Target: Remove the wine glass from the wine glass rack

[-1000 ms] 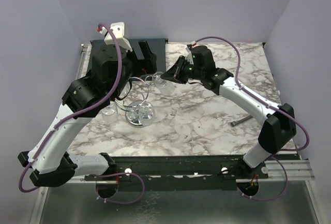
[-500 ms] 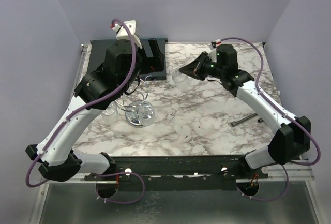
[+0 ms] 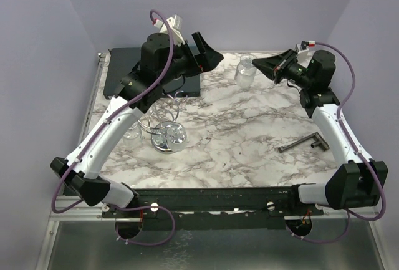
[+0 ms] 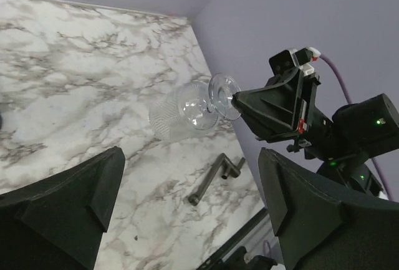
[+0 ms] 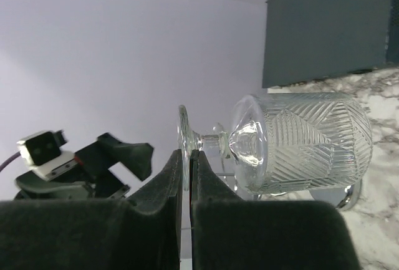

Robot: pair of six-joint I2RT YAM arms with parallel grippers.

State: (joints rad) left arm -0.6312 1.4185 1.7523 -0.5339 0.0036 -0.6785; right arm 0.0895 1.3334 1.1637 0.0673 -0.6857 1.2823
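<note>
1. Held aloft over the far part of the tabletop (image 3: 249,133): the wine glass (image 3: 244,73), upside down, bowl toward the table, well apart from the wine glass rack (image 3: 163,134).
2. Pinched only at the thin foot disc by the right fingers (image 3: 259,64), closed almost fully, with stem and bowl hanging down below and nothing under them.
3. Left fingers (image 3: 211,53) spread wide, gripping nothing, raised and aimed toward the glass without touching it.
4. Could slip or swivel out of so narrow a pinch, given smooth glass, a small contact patch and the bowl's weight far from the grip. Would probably shatter on the hard marble-patterned top.
5. Could chip or snap at the foot or stem under a harder squeeze or a jolt at set-down.
6. Could clip the left fingers on any sweep toward them, with both arms lifted near each other.
7. Could land on the T-shaped bar (image 3: 305,142) if lowered toward the near right. Safer on bare surface.
8. Could disturb the other glasses (image 3: 177,136) at the rack on a careless low pass of the left arm.
9. No brand, label or writing legible anywhere. Only small white-and-red tags on the wrists, too small to make out, and a green light on the right arm.
</note>
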